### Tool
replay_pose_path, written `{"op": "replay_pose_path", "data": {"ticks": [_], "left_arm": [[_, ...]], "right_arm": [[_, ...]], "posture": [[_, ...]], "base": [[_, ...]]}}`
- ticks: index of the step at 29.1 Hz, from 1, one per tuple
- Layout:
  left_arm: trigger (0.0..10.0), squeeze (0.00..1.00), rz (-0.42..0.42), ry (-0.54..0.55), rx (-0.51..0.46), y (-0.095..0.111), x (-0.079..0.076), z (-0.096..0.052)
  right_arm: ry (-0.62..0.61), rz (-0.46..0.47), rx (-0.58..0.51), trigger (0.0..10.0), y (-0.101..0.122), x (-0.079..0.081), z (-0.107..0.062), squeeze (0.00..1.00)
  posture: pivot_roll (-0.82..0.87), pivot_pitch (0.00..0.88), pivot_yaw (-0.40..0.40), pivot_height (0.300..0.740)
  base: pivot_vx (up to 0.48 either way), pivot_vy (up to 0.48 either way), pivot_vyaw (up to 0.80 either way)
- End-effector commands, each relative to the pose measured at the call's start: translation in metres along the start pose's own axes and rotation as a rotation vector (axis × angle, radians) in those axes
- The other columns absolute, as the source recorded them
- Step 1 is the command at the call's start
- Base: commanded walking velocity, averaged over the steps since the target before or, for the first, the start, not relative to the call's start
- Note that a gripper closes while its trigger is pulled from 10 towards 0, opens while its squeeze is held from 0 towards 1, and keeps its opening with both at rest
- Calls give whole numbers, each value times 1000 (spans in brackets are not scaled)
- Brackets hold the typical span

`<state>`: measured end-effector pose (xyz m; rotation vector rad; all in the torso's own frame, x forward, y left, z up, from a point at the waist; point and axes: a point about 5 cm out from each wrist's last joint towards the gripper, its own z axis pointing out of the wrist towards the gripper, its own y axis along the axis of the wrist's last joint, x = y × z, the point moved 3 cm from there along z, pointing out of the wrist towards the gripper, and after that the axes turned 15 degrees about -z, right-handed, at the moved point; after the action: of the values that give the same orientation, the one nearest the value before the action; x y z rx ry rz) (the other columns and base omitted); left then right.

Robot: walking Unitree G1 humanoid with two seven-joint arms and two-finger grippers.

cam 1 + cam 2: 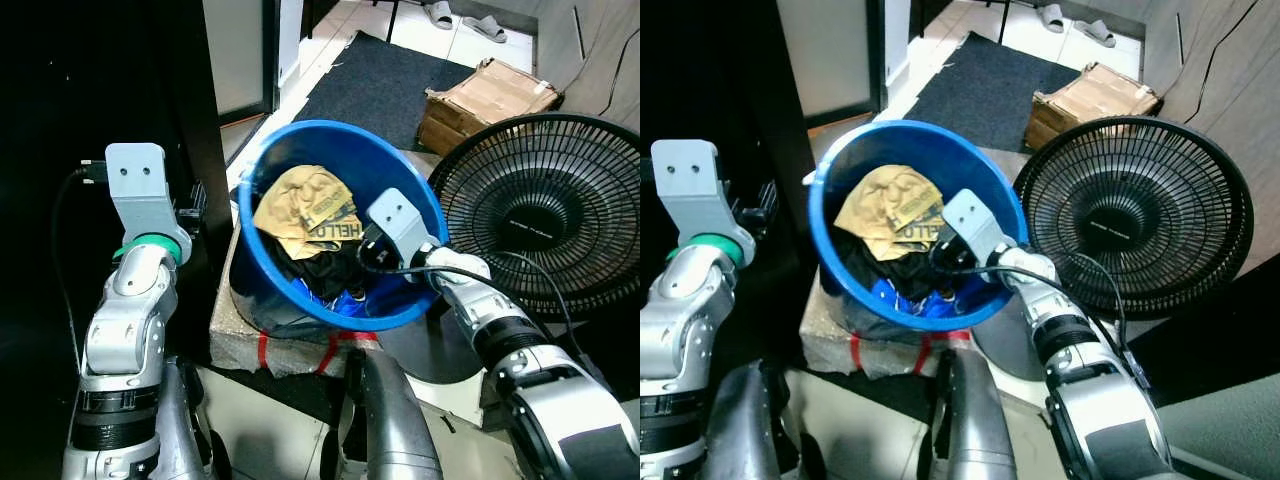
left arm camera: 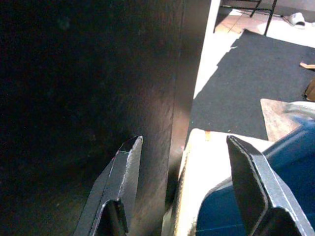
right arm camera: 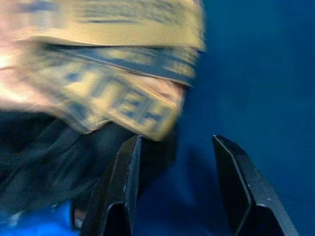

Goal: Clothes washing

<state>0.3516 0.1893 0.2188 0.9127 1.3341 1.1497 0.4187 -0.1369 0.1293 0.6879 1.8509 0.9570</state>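
Where blue tub point(image 1: 270, 265) rim ends, right pincer point(image 3: 172, 147) inside, fingers apart, left pincer point(image 2: 184, 152) likewise apart outside.

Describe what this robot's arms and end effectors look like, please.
Both arms are shiny silver metal built of rounded segments. The left arm carries a green ring below a grey block with two holes; the right arm has a black cable running along it. Each end effector has two long, flat black fingers with angled tips.
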Motion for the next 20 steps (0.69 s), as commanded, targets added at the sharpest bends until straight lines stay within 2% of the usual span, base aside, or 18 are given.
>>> {"op": "replay_pose_path", "data": {"ticks": [1, 2, 10, 11, 14, 16, 18, 20], "left_arm": [[10000, 0, 9, 5, 18, -5, 1, -3], [10000, 0, 10, 4, 18, -4, 1, -3], [10000, 0, 13, 9, 16, -3, 3, -4], [10000, 0, 14, 11, 18, -4, 3, -5], [10000, 0, 14, 11, 20, -4, 3, -5], [10000, 0, 14, 11, 20, -4, 3, -5], [10000, 0, 15, 11, 19, -4, 3, -5], [10000, 0, 16, 11, 18, -4, 3, -5]], "right_arm": [[19, 88, 79, 10000, -19, 14, 0, 0], [9, 141, 86, 10000, -17, 12, 1, 0], [22, 129, 47, 10000, 1, 13, 7, 0], [25, 134, 16, 10000, 11, 12, 9, 0], [86, 5, -59, 10000, 33, 22, 14, 0], [86, 5, -59, 10000, 33, 22, 14, 0], [143, -125, -82, 10000, 41, 32, 15, 0], [160, -155, -86, 10000, 43, 35, 16, 0]], "posture": [[113, 231, -57, 445], [115, 232, -57, 445], [124, 236, -61, 445], [123, 236, -61, 445], [132, 233, -61, 445], [132, 233, -61, 445], [134, 233, -61, 445], [134, 233, -61, 445]], "base": [[0, 0, 0], [0, 0, 0], [0, 0, 0], [0, 0, 0], [0, 0, 0], [0, 0, 0], [0, 0, 0], [0, 0, 0]]}}
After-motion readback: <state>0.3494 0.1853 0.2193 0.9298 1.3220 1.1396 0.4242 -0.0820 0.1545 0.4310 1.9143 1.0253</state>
